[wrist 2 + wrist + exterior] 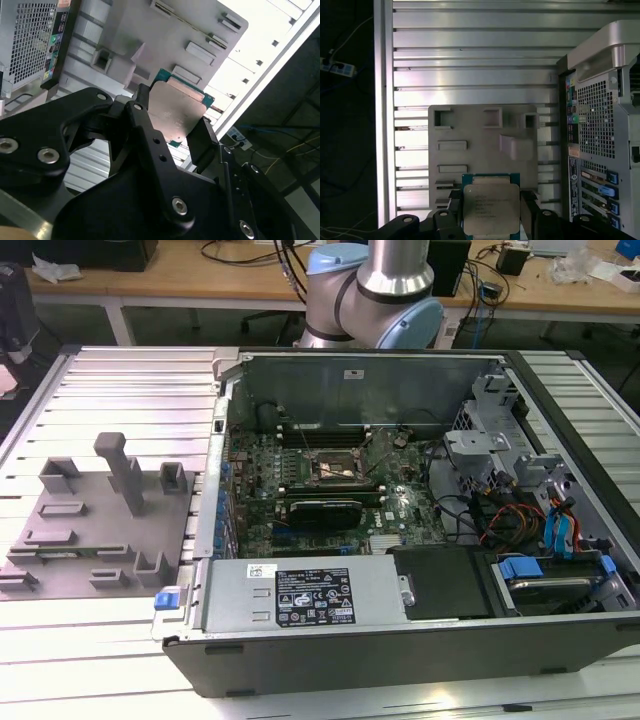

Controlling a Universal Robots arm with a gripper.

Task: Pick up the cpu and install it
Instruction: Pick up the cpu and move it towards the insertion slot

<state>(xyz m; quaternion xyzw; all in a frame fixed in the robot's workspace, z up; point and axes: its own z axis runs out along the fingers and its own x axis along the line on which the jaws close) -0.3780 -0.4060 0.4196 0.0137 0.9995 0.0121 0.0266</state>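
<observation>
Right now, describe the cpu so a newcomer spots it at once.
In the first wrist view, find the grey plastic plate on the slatted metal table beside the computer case. In front of it the gripper clamps the cpu: a thin square, shiny silver top on a green rim, unlike the dull grey blocks.

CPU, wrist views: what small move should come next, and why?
Probably start carrying the cpu across toward the socket in the case: the gripper is shut on it, well above the grey tray, not yet over the case.
</observation>
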